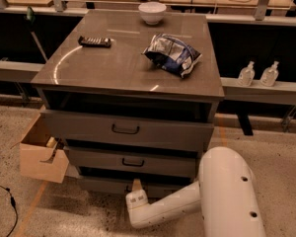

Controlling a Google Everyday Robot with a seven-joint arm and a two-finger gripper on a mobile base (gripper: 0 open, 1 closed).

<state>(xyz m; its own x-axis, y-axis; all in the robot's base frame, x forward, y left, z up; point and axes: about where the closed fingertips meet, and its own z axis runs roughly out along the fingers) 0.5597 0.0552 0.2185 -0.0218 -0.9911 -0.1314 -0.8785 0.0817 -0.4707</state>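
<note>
Bottom drawer (103, 184) of the grey cabinet (123, 73) is what my gripper (136, 184) is at: it points mostly downward at that drawer's front, close to its middle and low near the floor, at the end of my white arm (187, 201), which bends in from my lower right. Whether the gripper is open or closed I cannot tell, and I cannot tell if it has hold of anything on the drawer front. Just above the gripper sits the middle drawer (163, 164) with its dark handle (133, 162), and higher up again is the top drawer (79, 127) with a dark handle of its own, a shadowed gap showing over its front. Far above the gripper, on the cabinet's flat top, a crumpled blue and silver snack bag (172, 54) lies slightly to my right, a white bowl (152, 12) stands beyond it at the back edge, and a flat dark bar-shaped object (94, 42) lies up and to my left. Off to the left of the gripper and a little higher, an open cardboard box (39, 154) rests beside the cabinet. Well up and to the right of the gripper, two clear pump bottles (246, 74) stand side by side on a low ledge.
</note>
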